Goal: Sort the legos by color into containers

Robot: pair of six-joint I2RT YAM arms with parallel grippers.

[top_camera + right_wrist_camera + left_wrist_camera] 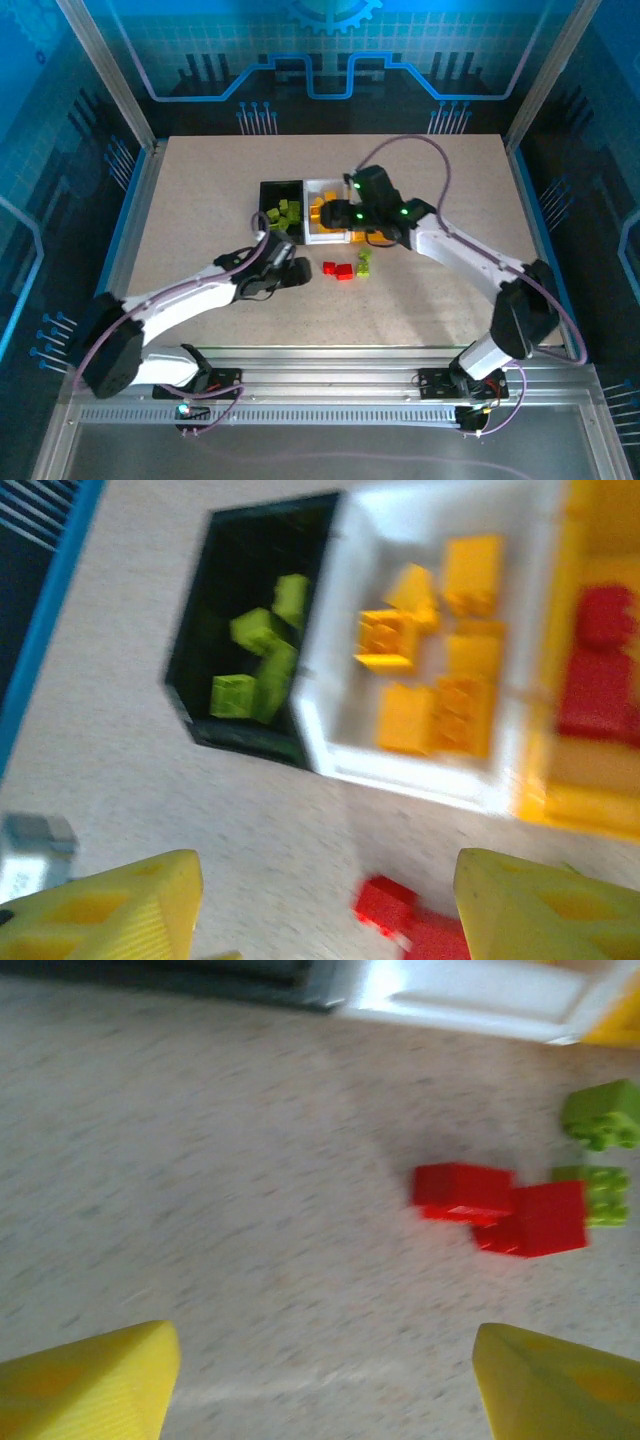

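The joined bins stand mid-table: the black bin [272, 192] [230, 580] holds lime green legos [262, 650], the white bin [322, 188] [420, 755] holds yellow-orange legos [440, 670], and the yellow-orange bin [590, 805] holds red legos [598, 675]. In front of the bins, two red bricks [338, 269] [500, 1205] touch each other on the table, with two green bricks [364, 262] [603, 1150] just to their right. My left gripper [300, 272] [325, 1380] is open and empty, left of the red bricks. My right gripper [348, 215] [325, 910] hovers open and empty over the bins' front edge.
Blue-edged rails [130, 215] border the beige table [200, 180] on the left and right. Bare tabletop [200, 1160] lies left of and in front of the loose bricks. Part of the left arm [35, 855] shows at the lower left of the right wrist view.
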